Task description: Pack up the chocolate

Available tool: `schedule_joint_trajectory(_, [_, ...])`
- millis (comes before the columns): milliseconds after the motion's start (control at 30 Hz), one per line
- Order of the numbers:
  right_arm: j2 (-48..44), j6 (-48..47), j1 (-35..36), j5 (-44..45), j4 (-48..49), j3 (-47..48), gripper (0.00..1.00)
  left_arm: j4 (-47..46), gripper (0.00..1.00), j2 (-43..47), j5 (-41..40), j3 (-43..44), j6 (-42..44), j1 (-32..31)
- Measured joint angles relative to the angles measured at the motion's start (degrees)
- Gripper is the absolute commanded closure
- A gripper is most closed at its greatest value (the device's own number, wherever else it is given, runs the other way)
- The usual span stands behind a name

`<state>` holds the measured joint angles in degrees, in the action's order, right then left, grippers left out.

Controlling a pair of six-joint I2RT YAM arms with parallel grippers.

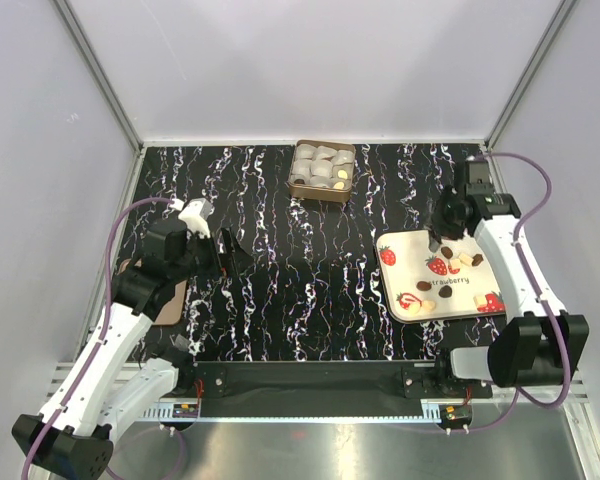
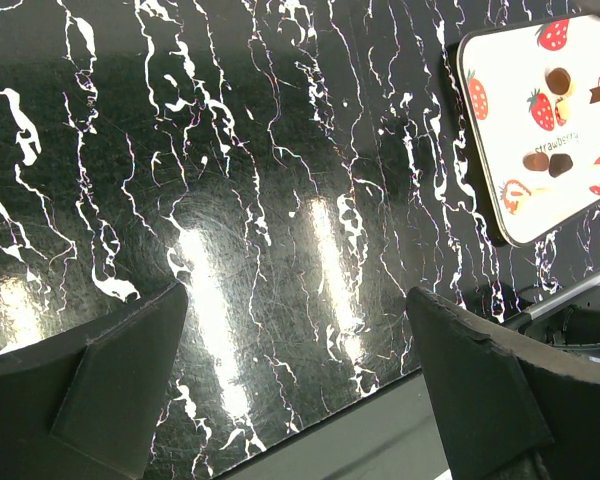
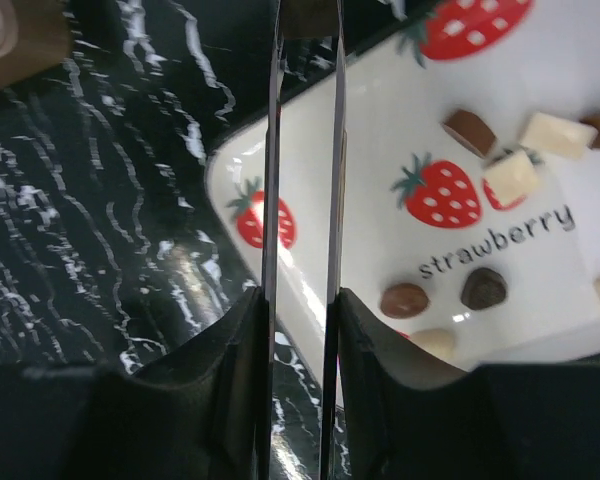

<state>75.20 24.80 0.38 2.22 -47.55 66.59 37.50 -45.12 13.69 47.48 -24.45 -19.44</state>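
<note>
Your right gripper (image 1: pixel 443 238) looks clenched on one brown chocolate (image 3: pixel 310 14); left gripper (image 2: pixel 298 295) released. More lies on tray (image 1: pixel 410 250), right edge. Light, smooth, dentable: pinch sides softly.

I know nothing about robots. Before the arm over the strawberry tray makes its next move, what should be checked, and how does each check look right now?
1. Grip: the right gripper is closed on a brown chocolate at its fingertips. Ok, though only part of the piece shows.
2. Target: the box lies open at the far side of the table. Ok.
3. Free paper cups: several look plain white. Probably ok.
4. Path: the left gripper is open over the table, away from both tray and box. Ok.
5. Height of the held piece above the tray: cannot tell.
</note>
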Motion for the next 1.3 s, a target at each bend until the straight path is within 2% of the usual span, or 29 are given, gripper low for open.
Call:
schedule_joint_trajectory(133, [5.0, 0.8, 6.3, 0.2, -0.3, 9.0, 0.67, -0.4, 0.01, 0.0, 0.0, 0.0, 0.0, 0.0])
schedule_joint_trajectory(333, [19.1, 0.9, 16.9, 0.2, 1.7, 24.1, 0.67, -1.0, 0.01, -0.7, 0.0, 0.0, 0.0, 0.0])
schedule_joint_trajectory(633, [38.1, -2.1, 23.9, 0.6, 6.3, 41.9, 0.67, -0.9, 0.01, -1.1, -0.2, 0.0, 0.0, 0.0])
schedule_joint_trajectory(900, [45.6, -5.7, 25.7, 1.4, 8.8, 47.6, 0.64, -0.8, 0.01, -1.1, -0.3, 0.0, 0.1, 0.0])
schedule_joint_trajectory(1300, [50.5, -7.3, 25.7, 1.7, 9.2, 48.9, 0.62, -0.8, 0.01, -2.4, -0.6, 0.0, 0.5, 0.0])
